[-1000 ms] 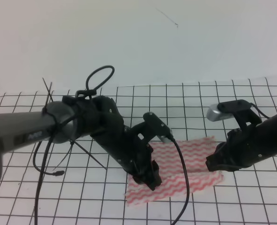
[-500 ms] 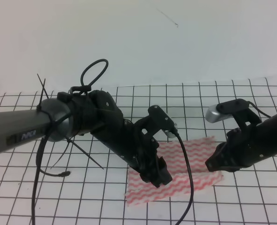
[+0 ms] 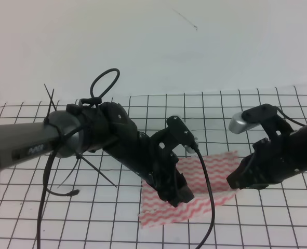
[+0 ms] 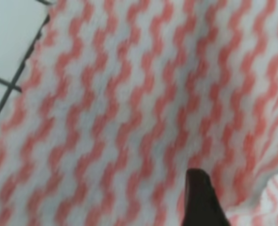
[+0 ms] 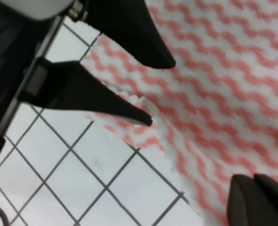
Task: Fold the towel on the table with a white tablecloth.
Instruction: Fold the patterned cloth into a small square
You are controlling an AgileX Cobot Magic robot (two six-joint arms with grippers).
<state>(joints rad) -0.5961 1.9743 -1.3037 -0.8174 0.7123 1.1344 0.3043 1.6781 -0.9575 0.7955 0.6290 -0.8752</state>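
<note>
The table [image 3: 18,116] wears a grid-lined tablecloth [image 3: 257,106]; the striped towel [image 3: 215,174] lies on it.

We see two black arms [image 3: 137,155], grey tube with white lettering, looping black cables [image 3: 104,83], and a silver-capped wrist camera [image 3: 241,123].

In the overhead view, the left arm's wrist and cable cover much of the towel [image 3: 221,174]; its upper-left part is hidden. The left gripper [image 3: 180,196] is a dark mass pressed against the cloth, jaw spacing unreadable. The right gripper [image 3: 235,182] hides the towel's right edge; its tips merge into one dark shape. The left wrist view is blurred, one finger [image 4: 202,197] cut off by the bottom edge. The tablecloth [image 3: 28,218] runs beyond the frame's left, right and bottom edges.
</note>
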